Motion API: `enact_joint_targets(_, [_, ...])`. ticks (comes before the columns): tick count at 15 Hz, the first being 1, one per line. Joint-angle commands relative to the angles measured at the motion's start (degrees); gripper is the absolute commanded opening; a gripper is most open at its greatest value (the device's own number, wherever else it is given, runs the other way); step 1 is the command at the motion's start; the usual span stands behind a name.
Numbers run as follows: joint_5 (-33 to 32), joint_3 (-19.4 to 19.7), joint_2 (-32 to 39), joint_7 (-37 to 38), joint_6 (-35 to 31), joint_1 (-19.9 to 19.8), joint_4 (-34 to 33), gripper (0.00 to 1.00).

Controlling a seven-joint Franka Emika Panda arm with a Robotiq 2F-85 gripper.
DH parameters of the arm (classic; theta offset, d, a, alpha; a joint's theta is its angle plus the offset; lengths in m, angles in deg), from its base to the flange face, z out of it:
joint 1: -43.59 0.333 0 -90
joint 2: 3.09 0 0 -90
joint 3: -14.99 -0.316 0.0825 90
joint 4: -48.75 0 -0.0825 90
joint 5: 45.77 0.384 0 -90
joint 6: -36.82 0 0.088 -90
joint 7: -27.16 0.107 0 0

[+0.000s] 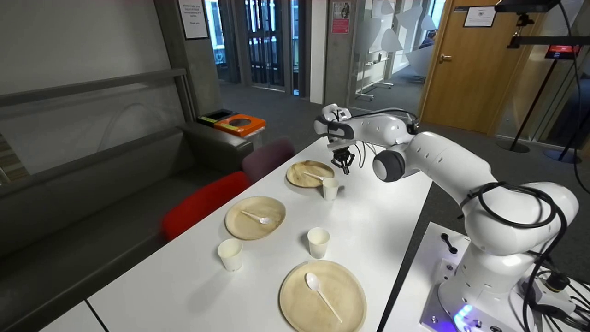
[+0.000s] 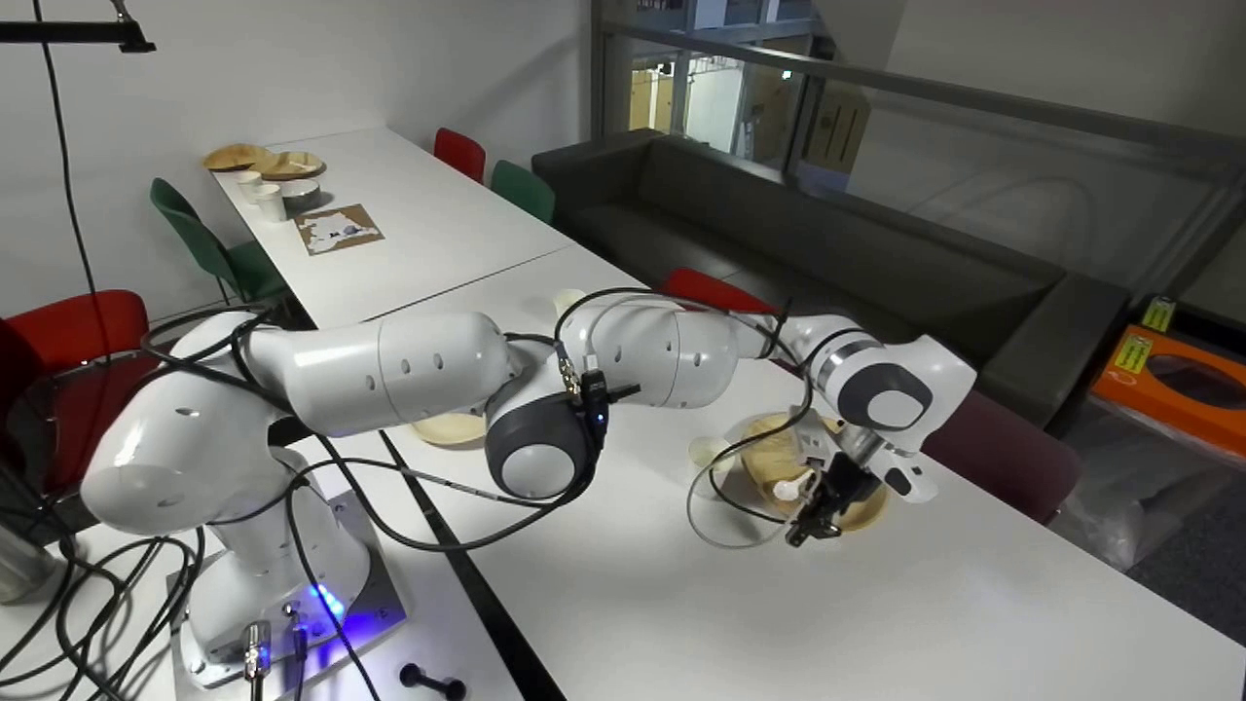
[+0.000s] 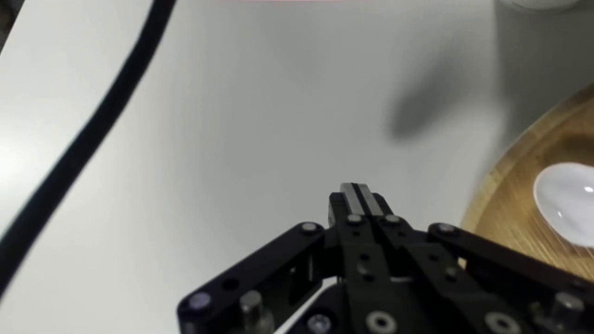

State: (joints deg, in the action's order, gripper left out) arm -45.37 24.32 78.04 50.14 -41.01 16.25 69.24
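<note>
My jaws are together, nothing between them, hanging just beside the plate above the tabletop; how high, can't tell. The spoon lies in the plate, bowl toward my side of the rim. In an exterior view the cup stands upright just beside the plate; the wrist view has them apart. Risks: my jaws' body overlaps the plate's rim in the wrist view, so spreading while low might clip that rim, tilt the plate and slide the spoon. Lowering as is would only prod whatever's under. Bigger worry is the cable: slack loops hang beside the plate, by the cup. Cup looks light, so a wide wrist swing could drag it over. Cable-to-cup contact: can't tell.
</note>
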Motion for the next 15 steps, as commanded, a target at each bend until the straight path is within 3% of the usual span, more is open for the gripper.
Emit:
enact_joint_targets(1, [0.53, -0.98, -5.87, -2.91, -0.33, -2.07, -0.19, 0.0])
enact_joint_targets(6, [0.32, -1.44, -13.33, -11.53, 4.03, -3.25, 0.44, 0.0])
enact_joint_targets(15, [1.18, -3.27, -22.01, -18.95, 9.12, -3.84, 0.98, 0.0])
